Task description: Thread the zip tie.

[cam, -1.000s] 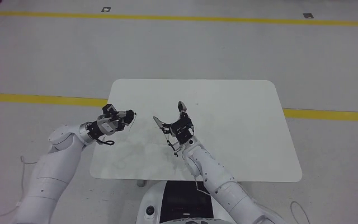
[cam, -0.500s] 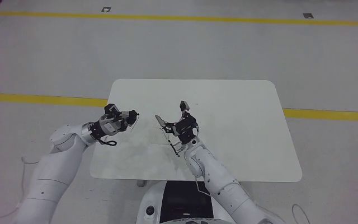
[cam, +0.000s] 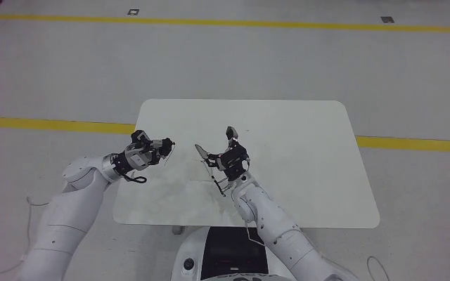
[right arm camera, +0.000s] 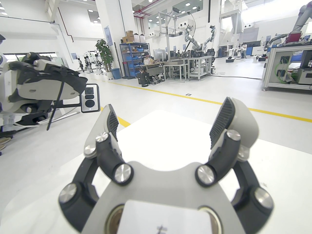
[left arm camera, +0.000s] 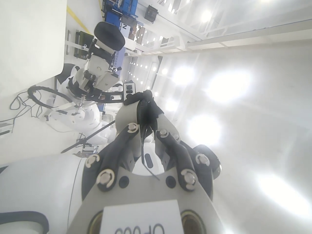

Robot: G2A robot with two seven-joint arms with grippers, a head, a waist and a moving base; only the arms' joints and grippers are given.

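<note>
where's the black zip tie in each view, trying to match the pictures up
top view: too thin to make out; look at the left hand over the rounded white table's left part.
left wrist view: the thin black plastic zip tie is pinched between the left hand's fingers, tail running back toward the camera.
right wrist view: the zip tie hangs down from the far-off left hand.
shared landmark: the left hand, shut on the tie.

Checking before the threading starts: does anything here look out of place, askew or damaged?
Nothing stands out. The black zip tie sits clamped in the left gripper, one end hanging free. The right gripper is open and empty above the table.
</note>
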